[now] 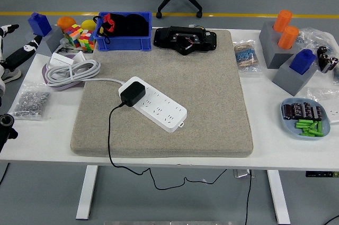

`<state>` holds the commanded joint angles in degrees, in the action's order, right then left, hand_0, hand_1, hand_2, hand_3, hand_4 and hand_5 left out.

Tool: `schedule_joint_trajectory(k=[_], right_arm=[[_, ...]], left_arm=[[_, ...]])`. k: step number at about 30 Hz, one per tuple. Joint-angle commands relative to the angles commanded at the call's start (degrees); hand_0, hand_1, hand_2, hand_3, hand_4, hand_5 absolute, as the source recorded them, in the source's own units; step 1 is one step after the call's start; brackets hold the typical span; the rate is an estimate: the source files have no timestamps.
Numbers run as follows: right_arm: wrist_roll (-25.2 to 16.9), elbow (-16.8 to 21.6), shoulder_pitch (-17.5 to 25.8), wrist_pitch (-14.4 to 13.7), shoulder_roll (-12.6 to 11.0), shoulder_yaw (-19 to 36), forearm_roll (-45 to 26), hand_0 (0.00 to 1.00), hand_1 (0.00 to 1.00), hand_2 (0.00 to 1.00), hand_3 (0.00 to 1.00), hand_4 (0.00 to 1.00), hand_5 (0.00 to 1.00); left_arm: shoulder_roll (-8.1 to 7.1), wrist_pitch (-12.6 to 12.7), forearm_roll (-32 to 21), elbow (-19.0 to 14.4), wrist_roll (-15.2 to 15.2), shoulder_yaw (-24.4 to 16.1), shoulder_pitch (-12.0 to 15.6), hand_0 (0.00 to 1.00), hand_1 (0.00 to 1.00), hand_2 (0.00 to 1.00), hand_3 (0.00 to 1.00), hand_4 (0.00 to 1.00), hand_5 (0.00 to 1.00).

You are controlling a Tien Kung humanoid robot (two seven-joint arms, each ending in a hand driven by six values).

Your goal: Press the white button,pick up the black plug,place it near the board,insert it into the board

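A white power strip (pixel 158 105) lies slantwise on the beige mat (pixel 212 77) in the middle of the table. The black plug (pixel 132 92) sits in the strip's far left end, and its black cord (pixel 109 135) runs down over the table's near edge. A small hanging loop shows at the strip's near right end (pixel 181 125). My left hand (pixel 11 45) is at the far left edge, well away from the strip, its black-tipped fingers (pixel 24 53) spread and holding nothing. My right arm does not appear.
A blue bin (pixel 124 32) and a black device (pixel 185 39) stand at the back. On the left lie a coiled white cable (pixel 71 70), a colour cube (pixel 80 37) and a bag of screws (pixel 30 103). Grey blocks (pixel 288 61) and a blue dish (pixel 288 119) stand on the right.
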<state>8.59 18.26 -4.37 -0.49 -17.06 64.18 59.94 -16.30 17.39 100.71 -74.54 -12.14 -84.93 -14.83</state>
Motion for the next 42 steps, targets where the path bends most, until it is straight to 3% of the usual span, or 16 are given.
schedule_joint_trajectory(k=[25,42], right_arm=[[0.26,-0.17,-1.14,0.24,-1.31,-5.21,-0.73,0.632,0.632,0.614,0.598,0.681,0.432],[0.23,-0.39,-0.96,0.33,-0.48,-0.04,0.80,0.633,0.634,0.616,0.598,0.680,0.439]], left_arm=[[-1.32,-0.38,-0.67,-0.74,0.01,-0.14,1.33,0.958,0.944,0.886,0.828,0.871,0.563],[-0.75,-1.56,-1.55,-2.28,-0.70,-1.82,2.68,0.958,0.941,0.880,0.823,0.866,0.557]])
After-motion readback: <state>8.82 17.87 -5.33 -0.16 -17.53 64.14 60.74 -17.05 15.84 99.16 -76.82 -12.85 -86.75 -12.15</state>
